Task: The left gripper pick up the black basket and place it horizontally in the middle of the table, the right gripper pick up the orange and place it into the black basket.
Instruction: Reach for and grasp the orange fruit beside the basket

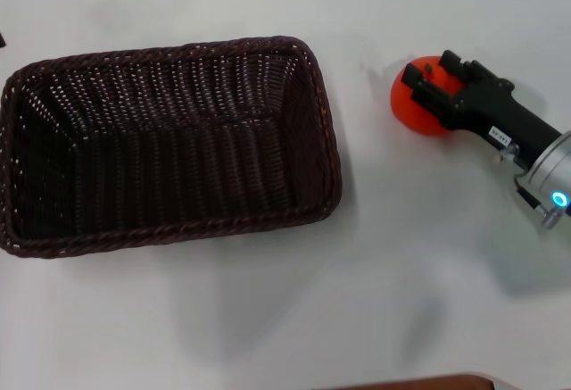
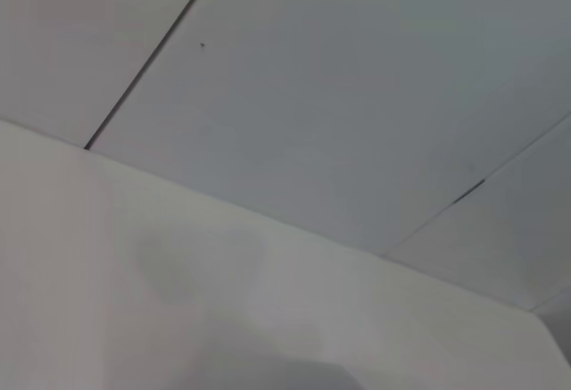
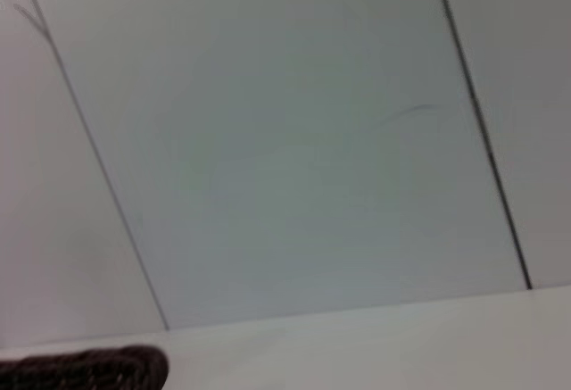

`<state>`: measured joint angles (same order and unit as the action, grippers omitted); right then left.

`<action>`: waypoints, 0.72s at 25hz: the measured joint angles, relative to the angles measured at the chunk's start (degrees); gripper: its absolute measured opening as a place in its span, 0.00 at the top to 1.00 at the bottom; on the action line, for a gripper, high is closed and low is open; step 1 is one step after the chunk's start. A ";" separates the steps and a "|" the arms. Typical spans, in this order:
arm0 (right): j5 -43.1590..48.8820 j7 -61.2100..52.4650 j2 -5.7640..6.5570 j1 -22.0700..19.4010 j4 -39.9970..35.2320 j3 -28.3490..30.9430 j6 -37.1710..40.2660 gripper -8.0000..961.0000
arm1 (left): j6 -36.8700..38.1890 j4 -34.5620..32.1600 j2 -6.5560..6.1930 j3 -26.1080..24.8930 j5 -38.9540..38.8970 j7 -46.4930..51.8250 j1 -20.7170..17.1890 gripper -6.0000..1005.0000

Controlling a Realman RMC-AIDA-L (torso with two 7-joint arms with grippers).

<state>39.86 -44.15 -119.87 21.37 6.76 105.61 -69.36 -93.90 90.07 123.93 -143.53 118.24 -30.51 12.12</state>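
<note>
- Black basket [image 1: 169, 145] lying flat on table [image 1: 401, 274], left of centre.
- Orange [image 1: 417, 104] at far right, well apart from basket.
- Right gripper [image 1: 437, 78] open over orange.
- Left gripper [image 1: 2, 40] out of view, state unreadable.

From my right wrist I see mostly a big pale grey wall [image 3: 294, 140] with thin dark lines running across it, like the gaps between big tiles. Closer to me is the white table [image 3: 401, 345], and its edge cuts across the view. On the table, right at one corner of my view, a bit of the black basket [image 3: 85, 370] peeks in. I can see its bumpy woven rim.
</note>
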 joint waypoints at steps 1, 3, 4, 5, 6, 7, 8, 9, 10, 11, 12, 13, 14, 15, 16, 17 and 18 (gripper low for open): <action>0.04 0.06 0.02 -0.07 0.00 -0.41 0.05 0.07 | -0.01 0.03 -0.01 -0.21 -0.49 0.00 -0.15 0.20; 0.07 0.07 0.02 -0.40 0.00 -0.53 0.05 0.08 | -0.07 0.17 -0.07 -0.65 -1.39 0.00 -0.38 0.20; 0.08 0.03 0.04 -0.60 0.00 -0.54 0.04 0.13 | -0.11 0.17 -0.12 -0.96 -2.02 -0.01 -0.48 0.20; 0.08 -0.04 0.09 -0.80 0.00 -0.54 -0.01 0.18 | -0.13 0.14 -0.17 -1.17 -2.53 -0.02 -0.52 0.20; 0.04 -0.12 0.12 -1.02 0.00 -0.54 -0.08 0.22 | -0.14 0.02 -0.21 -1.33 -2.84 -0.02 -0.52 0.20; -0.02 -0.19 0.13 -1.20 0.00 -0.50 -0.13 0.27 | -0.14 -0.07 -0.23 -1.42 -3.01 -0.02 -0.50 0.20; -0.13 -0.29 0.14 -1.37 0.00 -0.40 -0.16 0.32 | -0.14 -0.09 -0.24 -1.49 -3.11 -0.02 -0.40 0.20; -0.23 -0.44 0.14 -1.55 0.00 -0.25 -0.14 0.35 | -0.14 -0.09 -0.25 -1.52 -3.15 -0.02 -0.34 0.20; -0.27 -0.71 0.14 -1.59 0.01 -0.13 -0.08 0.39 | -0.14 -0.10 -0.25 -1.53 -3.18 -0.02 -0.24 0.21; -0.30 -0.99 0.16 -1.64 0.01 -0.06 -0.05 0.43 | -0.14 -0.13 -0.26 -1.54 -3.19 -0.02 -0.21 0.21; -0.30 -1.24 0.20 -1.68 0.01 -0.03 -0.05 0.47 | -0.14 -0.20 -0.26 -1.55 -3.20 -0.02 -0.15 0.21; -0.32 -1.42 0.25 -1.73 0.01 -0.02 -0.13 0.50 | -0.14 -0.28 -0.27 -1.55 -3.21 -0.02 -0.10 0.21; -0.31 -1.58 0.25 -1.77 0.02 -0.01 -0.28 0.54 | -0.14 -0.48 -0.27 -1.56 -3.21 -0.02 0.01 0.21; -0.31 -1.70 0.25 -1.80 0.05 0.01 -0.48 0.59 | -0.14 -0.65 -0.27 -1.57 -3.22 -0.02 0.09 0.21; -0.31 -1.85 0.25 -1.85 0.14 0.03 -0.60 0.63 | -0.15 -0.87 -0.27 -1.57 -3.28 -0.02 0.17 0.21; -0.31 -2.06 0.25 -1.89 0.25 0.05 -0.73 0.68 | -0.15 -1.24 -0.27 -1.57 -3.48 -0.02 0.24 0.21; -0.31 -2.27 0.25 -1.93 0.41 0.05 -0.98 0.73 | -0.14 -1.61 -0.27 -1.57 -3.75 -0.03 0.30 0.20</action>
<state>39.55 -46.42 -119.63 19.44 7.16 105.66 -70.34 -94.04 88.46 123.66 -145.11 114.49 -30.53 12.42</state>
